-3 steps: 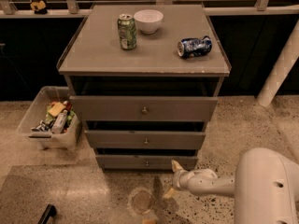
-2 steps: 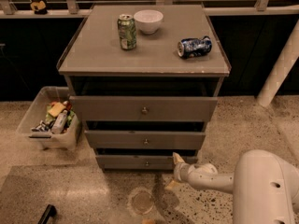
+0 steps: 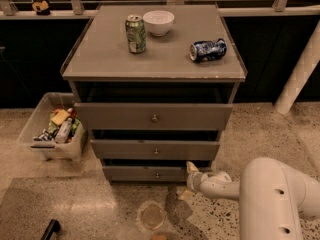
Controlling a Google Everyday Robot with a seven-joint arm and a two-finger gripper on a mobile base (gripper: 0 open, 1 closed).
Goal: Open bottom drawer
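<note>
Camera view, drawer: the slim grey-brown wooden bottom drawer (image 3: 130, 174) is the lowest of three, near the floor.
Camera view, gripper: the white gripper (image 3: 188, 180) hangs low at the drawer's right end, jaws spread and empty.
Hold: the small round metal knob (image 3: 157, 174) at mid-front.
Handling: probably stiff and light; the smooth knob may slip.

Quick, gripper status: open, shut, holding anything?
Gripper: open, holding nothing, low near the floor by the right end of the bottom drawer front, not on its knob.
</note>
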